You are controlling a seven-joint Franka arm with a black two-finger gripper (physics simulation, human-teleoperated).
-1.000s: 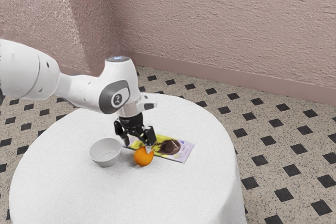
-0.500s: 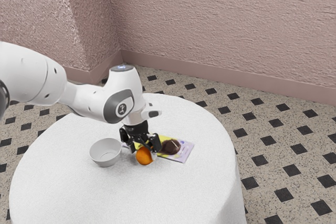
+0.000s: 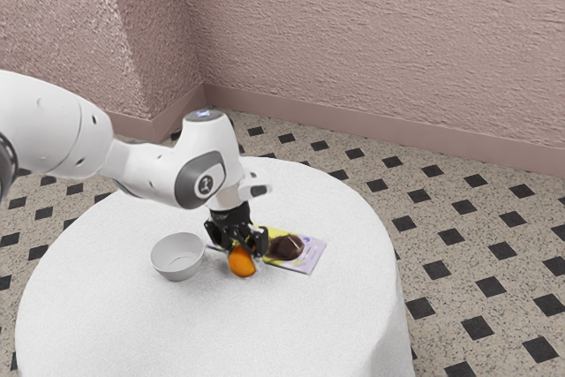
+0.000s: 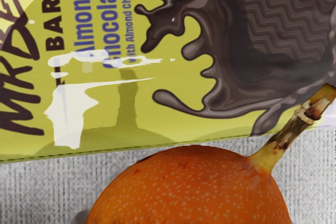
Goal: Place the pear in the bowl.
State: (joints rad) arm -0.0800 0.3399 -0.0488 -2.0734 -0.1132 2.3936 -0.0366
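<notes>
The black gripper [image 3: 241, 256] is low over the table in the exterior view, its fingers drawn in and shut on the orange pear [image 3: 242, 263]. Part of the pear is hidden behind the near finger. At the wrist view's lower edge the speckled pear [image 4: 191, 192] looms large, its brown stem sticking out over the wrapper. The light grey bowl [image 3: 177, 257] stands upright on the table, a short way from the pear toward the exterior view's left, with nothing seen inside.
A yellow and lilac chocolate bar [image 3: 305, 259] lies flat right beside the pear, partly behind the gripper; its printed wrapper [image 4: 157, 124] passes close to the pear. The round table [image 3: 185, 333] has a white cloth.
My hand has come down and slightly toward the exterior view's right to the pear. The fingers stood wider before and have closed in on it; the pear has turned a little.
</notes>
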